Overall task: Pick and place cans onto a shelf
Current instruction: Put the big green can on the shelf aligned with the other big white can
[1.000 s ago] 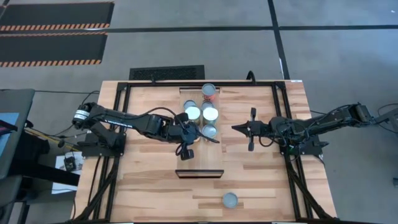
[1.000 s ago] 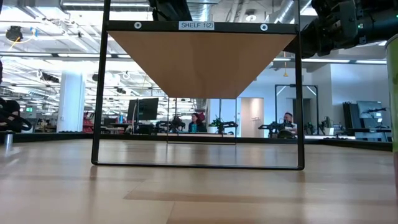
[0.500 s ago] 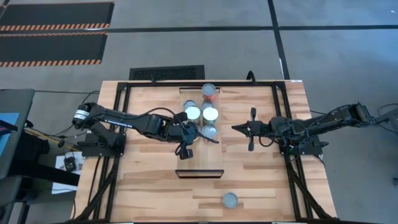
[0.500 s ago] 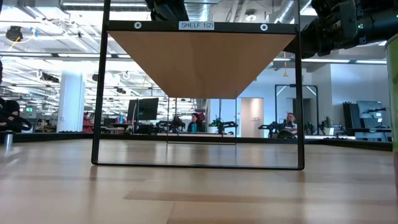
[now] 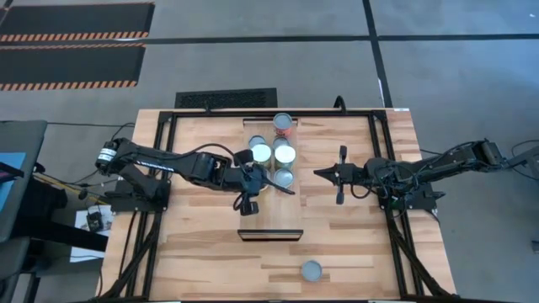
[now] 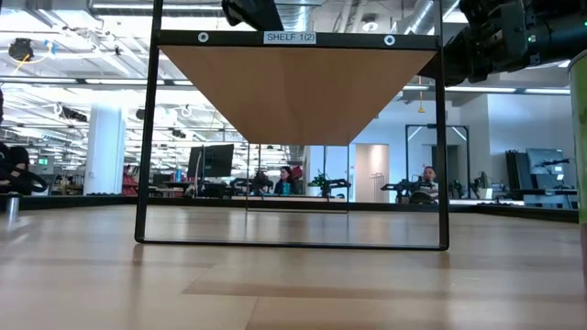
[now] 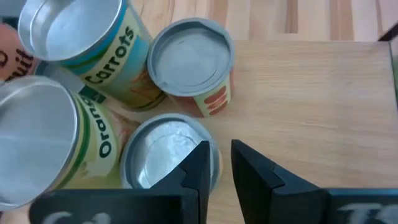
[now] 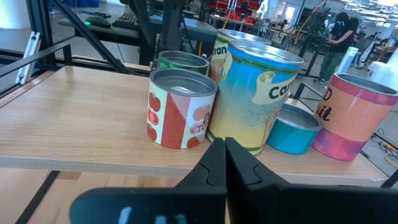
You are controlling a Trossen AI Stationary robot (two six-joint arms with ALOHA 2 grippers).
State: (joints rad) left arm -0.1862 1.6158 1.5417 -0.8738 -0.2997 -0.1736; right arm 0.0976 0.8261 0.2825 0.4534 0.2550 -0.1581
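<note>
Several cans (image 5: 284, 154) already stood clustered on the shelf (image 5: 271, 206); one can (image 5: 311, 270) remained on the tabletop near it. The left gripper (image 7: 216, 163), slightly parted, gripped nothing above that cluster; the right gripper (image 5: 324, 174) waited clenched beside the shelf.

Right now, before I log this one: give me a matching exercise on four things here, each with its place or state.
Things:
1. lone can
2. Carrots can
3. right gripper
4. left gripper

Places or states:
A. shut, beside the shelf, off its edge
B. on the bare tabletop, apart from the shelf
C. standing on the shelf among other cans
D. fingers parted, empty, above the shelf next to the cans

Pairs: 1-B, 2-C, 3-A, 4-D
</note>
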